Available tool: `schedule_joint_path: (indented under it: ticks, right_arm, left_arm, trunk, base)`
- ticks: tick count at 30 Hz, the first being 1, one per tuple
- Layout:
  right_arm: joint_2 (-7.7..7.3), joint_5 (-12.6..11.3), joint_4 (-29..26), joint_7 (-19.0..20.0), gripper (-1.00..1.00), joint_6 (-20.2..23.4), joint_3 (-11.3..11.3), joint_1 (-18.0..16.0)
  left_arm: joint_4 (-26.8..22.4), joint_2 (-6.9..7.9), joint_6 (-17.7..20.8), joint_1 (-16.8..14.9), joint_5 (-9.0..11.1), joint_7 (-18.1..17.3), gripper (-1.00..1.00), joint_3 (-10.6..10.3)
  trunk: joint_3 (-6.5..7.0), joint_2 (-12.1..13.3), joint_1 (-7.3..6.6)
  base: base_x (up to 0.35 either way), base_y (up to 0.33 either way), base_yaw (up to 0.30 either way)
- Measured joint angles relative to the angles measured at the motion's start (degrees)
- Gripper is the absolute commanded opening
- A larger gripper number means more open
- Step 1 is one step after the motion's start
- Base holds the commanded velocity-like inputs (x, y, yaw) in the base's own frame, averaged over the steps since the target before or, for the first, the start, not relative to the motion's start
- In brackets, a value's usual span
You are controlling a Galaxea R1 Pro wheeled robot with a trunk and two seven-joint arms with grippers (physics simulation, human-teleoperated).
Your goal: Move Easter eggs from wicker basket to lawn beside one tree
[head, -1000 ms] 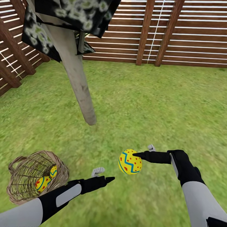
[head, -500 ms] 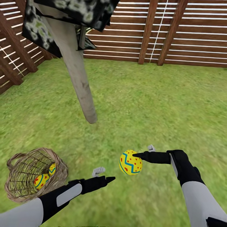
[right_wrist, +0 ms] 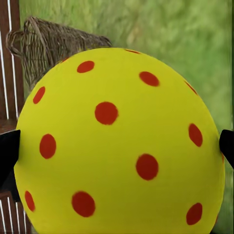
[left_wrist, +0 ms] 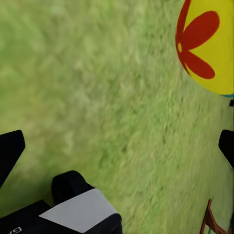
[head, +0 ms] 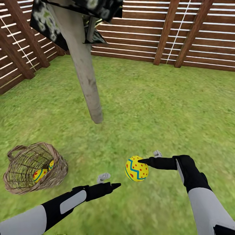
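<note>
1. The basket (head: pixel 34 168) lies tipped on the lawn (head: pixel 147 107), out to the side of the left gripper (head: pixel 109 182) and away from the right arm. Two eggs (head: pixel 39 174) rest inside it, seen through the weave. In the right wrist view the basket (right_wrist: pixel 53 48) sits behind the held egg.

2. The left gripper holds nothing. Its fingers stand spread, two black tips apart, with grass between them in the left wrist view. This is the arm nearer the basket, so I judge it the likelier one for the two eggs left.

3. The tree (head: pixel 85 75) stands ahead of both grippers; its trunk meets the grass forward of the left gripper and forward and inward of the right one. Bare lawn lies between its foot and the held egg.

4. The held egg (head: pixel 136 168) hangs above the grass, pinched by the right gripper (head: pixel 148 157), whose fingertips flank it in the right wrist view (right_wrist: pixel 117 146). Its long axis stands near upright, slightly tilted, with the zigzag band running up its face.

5. The coming move turns on this: the trunk's foot lies forward and toward the left arm from the right gripper, and the grass lies straight below. I judge a reach that way, then a lowering, would set this egg beside the tree.
</note>
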Motion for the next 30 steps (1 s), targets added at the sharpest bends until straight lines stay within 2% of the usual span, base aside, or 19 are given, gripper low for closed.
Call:
schedule_joint_path:
  ticks: [6,13,20,24,26,27,28,29,30]
  right_arm:
    - [-0.03,0.0,-0.08,0.06,-1.0,0.07,-0.04,0.0]
    - [0.0,-0.02,-0.01,-0.02,-1.0,0.01,0.03,0.0]
    - [0.11,-0.03,-0.13,-0.1,-1.0,-0.02,0.14,0.0]
    - [0.37,-0.12,-0.81,-0.06,-1.0,0.07,0.16,0.01]
    - [0.47,-0.16,-2.38,-0.1,-1.0,0.09,0.29,-0.17]
    - [0.94,-0.4,-2.83,-0.43,-1.0,0.09,0.3,-0.81]
    - [1.91,-0.47,-3.03,-1.83,-1.0,0.03,0.3,-1.07]
    - [5.39,-0.68,-3.77,-9.26,-1.0,-2.83,0.41,-1.61]
    - [8.21,-0.82,-3.69,-13.96,-1.0,-6.76,0.43,-1.72]
  left_arm:
    - [-0.03,-0.01,0.0,-0.01,0.0,0.0,1.0,-0.06]
    - [-0.07,0.01,0.0,-0.01,-0.03,-0.05,1.0,-0.05]
    - [0.15,0.12,1.02,-0.01,-0.26,-0.1,1.0,-0.36]
    - [3.35,0.64,0.5,-0.03,-0.9,-0.45,1.0,-0.58]
    - [7.24,0.82,0.54,-0.02,-0.85,-0.69,1.0,-0.67]
    - [9.46,0.83,0.63,-0.02,-0.73,-0.79,1.0,-1.35]
    - [9.7,0.84,0.6,-0.02,-0.69,-0.8,1.0,-2.71]
    - [9.71,0.66,0.6,-0.02,-0.67,-0.87,1.0,-3.85]
    - [9.71,0.79,0.64,-0.03,-0.67,-0.88,1.0,-4.0]
  trunk:
    - [-1.46,-2.41,1.32]
    - [-1.9,-2.42,1.31]
    - [-2.35,-2.42,1.3]
    - [-2.51,-2.42,1.32]
    - [-2.51,-2.42,1.32]
    - [-2.51,-2.42,1.32]
    - [-2.51,-2.42,1.32]
    - [-2.51,-2.42,1.32]
    - [-2.51,-2.42,1.32]
  base:
    - [0.0,-0.3,0.217]
    - [0.064,-0.275,0.217]
    - [0.283,-0.023,0.217]
    - [0.014,0.0,0.085]
    - [0.0,0.0,0.001]
    - [0.0,0.0,0.0]
    - [0.0,0.0,0.0]
    - [0.0,0.0,0.0]
    - [0.0,0.0,0.0]
